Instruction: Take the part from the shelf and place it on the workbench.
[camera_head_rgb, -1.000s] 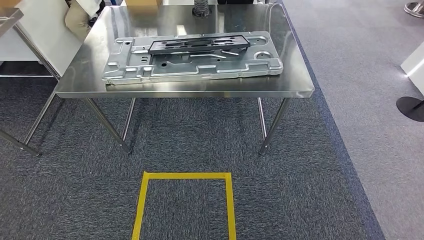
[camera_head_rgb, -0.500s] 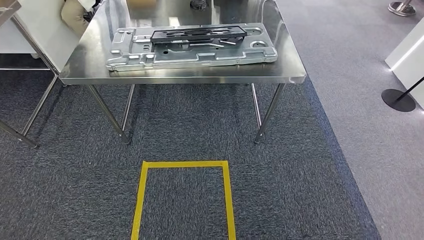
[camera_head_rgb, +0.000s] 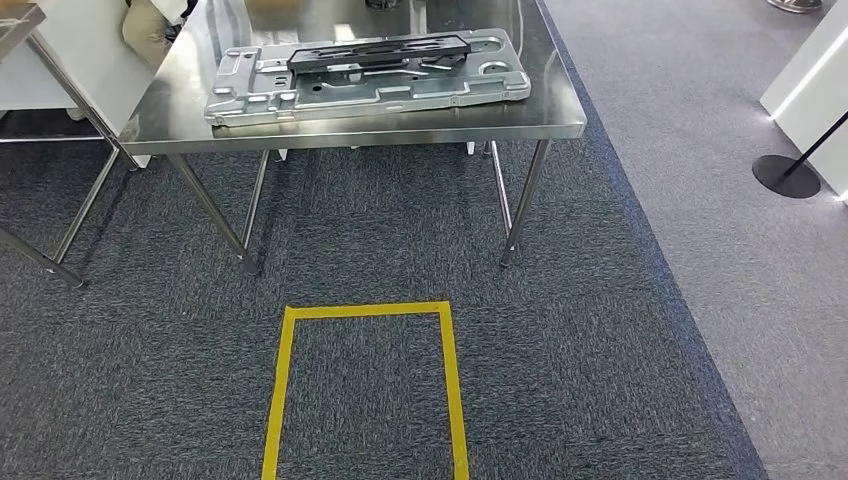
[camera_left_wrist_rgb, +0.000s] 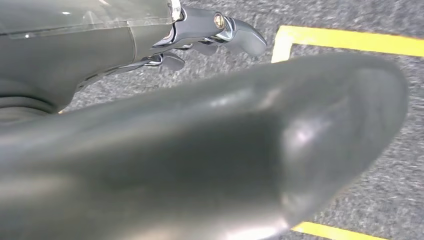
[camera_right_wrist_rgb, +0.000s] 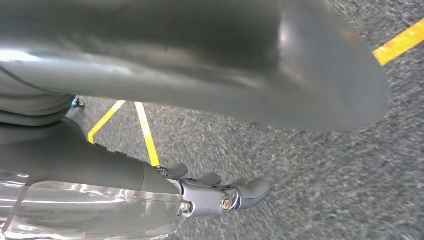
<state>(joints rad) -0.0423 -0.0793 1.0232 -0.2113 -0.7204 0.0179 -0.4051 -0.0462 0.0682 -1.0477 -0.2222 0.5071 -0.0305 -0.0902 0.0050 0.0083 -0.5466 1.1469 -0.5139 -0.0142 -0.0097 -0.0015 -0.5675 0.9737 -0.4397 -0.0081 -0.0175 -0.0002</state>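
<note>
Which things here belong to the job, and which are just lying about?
Job:
- workbench
- grey metal panel
- black part on the panel

Lying about:
- yellow floor tape
- stanchion base
- second table's legs

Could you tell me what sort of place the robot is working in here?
Probably a factory demo or test area: a steel workbench carries a stamped metal panel, yellow floor tape marks a standing spot on grey carpet, and a barrier post base stands at the right.
</note>
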